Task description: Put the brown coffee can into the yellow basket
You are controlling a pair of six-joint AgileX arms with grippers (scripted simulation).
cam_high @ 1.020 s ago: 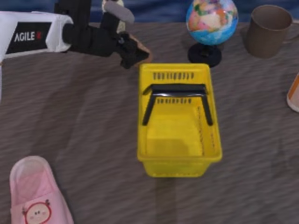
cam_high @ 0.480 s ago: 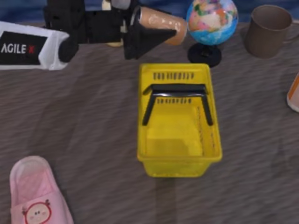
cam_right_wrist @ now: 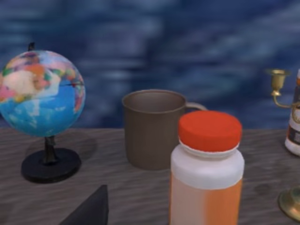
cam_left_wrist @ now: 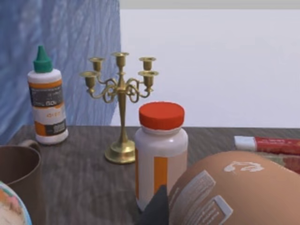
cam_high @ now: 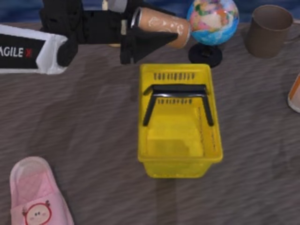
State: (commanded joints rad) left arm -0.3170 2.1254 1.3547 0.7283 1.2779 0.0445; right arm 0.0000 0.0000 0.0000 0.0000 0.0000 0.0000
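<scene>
Overhead, the left pincer (cam_high: 161, 37) is gripping the brown coffee can (cam_high: 161, 26), holding it tipped on its side above the tabletop (cam_high: 84, 117), just beyond the twelve o'clock rim of the yellow basket (cam_high: 179, 161). A globe (cam_high: 212, 21) is standing at the can's three o'clock.

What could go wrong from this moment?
The left end effector holds the brown coffee can tilted, beyond the yellow basket's far rim; released here, it would likely land outside. The globe sits right beside the can, so a swing that way could bump it. The basket handle might deflect a drop.
</scene>
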